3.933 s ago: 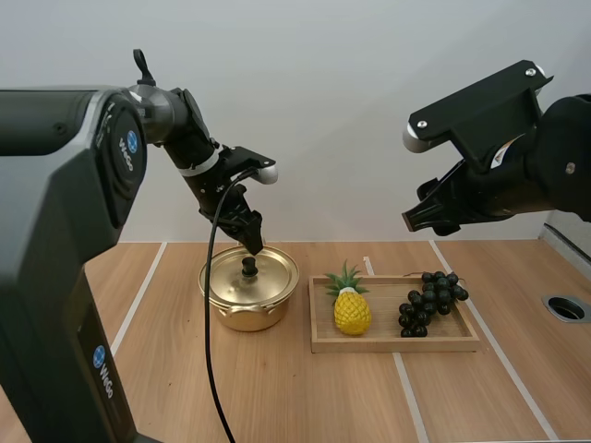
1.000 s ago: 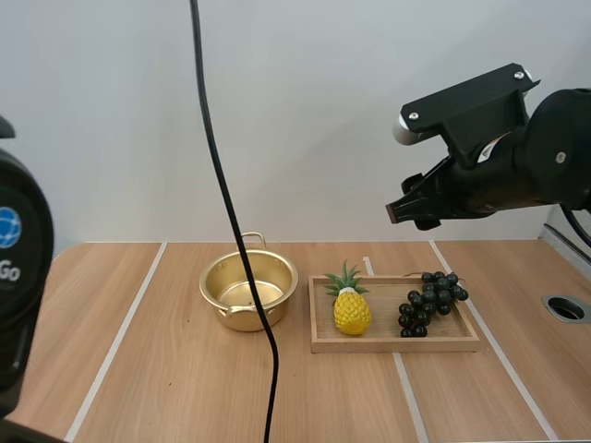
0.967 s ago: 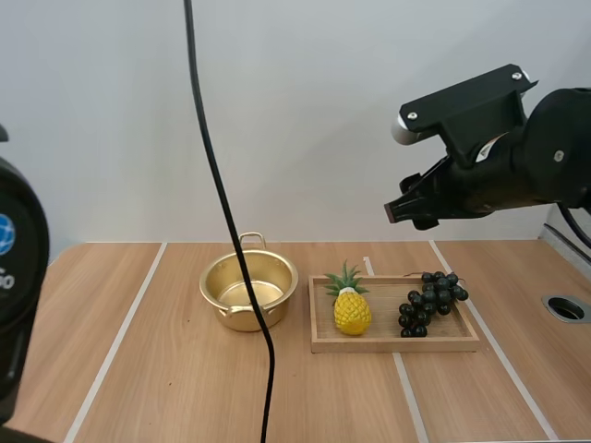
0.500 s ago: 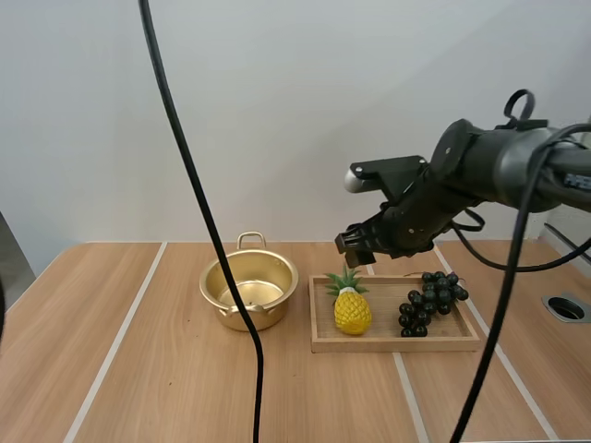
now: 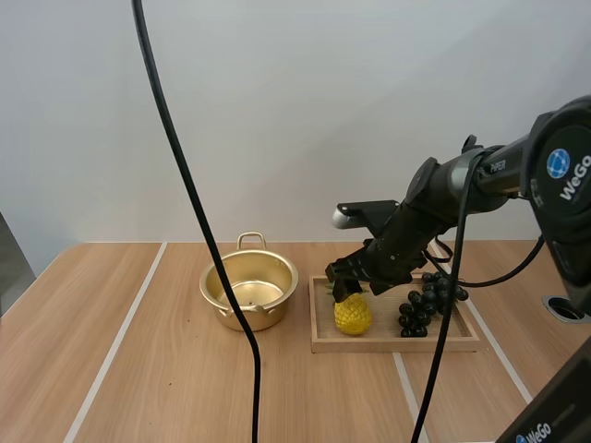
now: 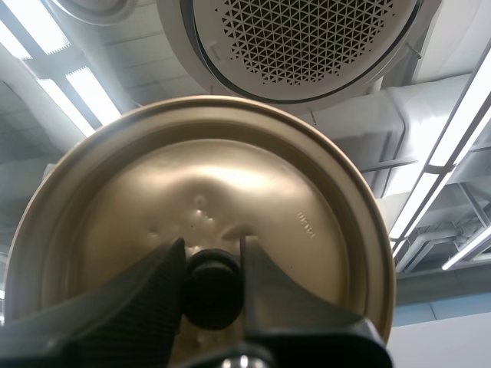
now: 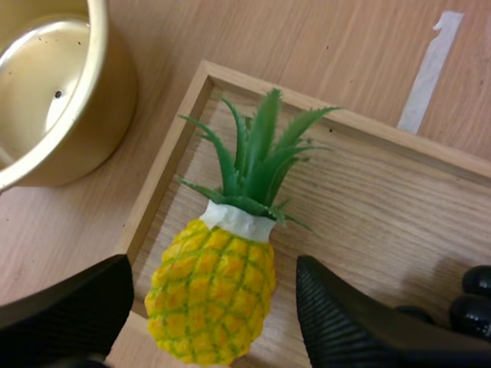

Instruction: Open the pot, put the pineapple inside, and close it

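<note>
The gold pot (image 5: 249, 291) stands uncovered on the table, left of the wooden tray (image 5: 397, 343). A yellow pineapple (image 5: 352, 314) with green leaves lies at the tray's left end. My right gripper (image 5: 347, 285) hangs open just above it, one finger on each side of the fruit (image 7: 213, 290) and not touching it. The pot's rim (image 7: 92, 115) shows beside the tray in the right wrist view. My left gripper (image 6: 212, 268) is shut on the black knob (image 6: 210, 287) of the gold lid (image 6: 199, 222), held up in the air.
A bunch of dark grapes (image 5: 428, 301) lies at the right end of the tray, close to my right arm. A round hole (image 5: 565, 308) sits in the table at the far right. Pale tape lines (image 5: 118, 346) run across the wood.
My right arm has come down and left from high above the table until its open gripper straddles the pineapple. Pot, tray and grapes have not moved.
</note>
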Controlling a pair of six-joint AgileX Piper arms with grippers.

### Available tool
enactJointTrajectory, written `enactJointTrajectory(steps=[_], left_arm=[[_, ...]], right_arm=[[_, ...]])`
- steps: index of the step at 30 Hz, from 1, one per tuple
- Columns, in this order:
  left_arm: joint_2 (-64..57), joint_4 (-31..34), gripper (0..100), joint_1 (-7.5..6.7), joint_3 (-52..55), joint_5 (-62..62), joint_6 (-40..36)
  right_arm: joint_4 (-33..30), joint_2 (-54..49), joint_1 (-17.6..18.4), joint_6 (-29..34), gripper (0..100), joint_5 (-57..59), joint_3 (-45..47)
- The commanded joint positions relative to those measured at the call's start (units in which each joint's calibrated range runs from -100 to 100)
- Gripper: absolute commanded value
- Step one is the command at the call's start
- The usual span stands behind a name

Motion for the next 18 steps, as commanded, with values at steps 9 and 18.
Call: enactJointTrajectory(steps=[9,18], left_arm=[[-0.39,0.15,0,-0.04,-0.06,0.39,-0.3],[-0.39,0.15,0,-0.04,-0.06,0.46,-0.3]], right_arm=[[4.01,6.33,-0.03,-2.82,100,0.73,-0.49],[6.19,8.76,-0.03,-8.47,61,-0.51,-0.49]])
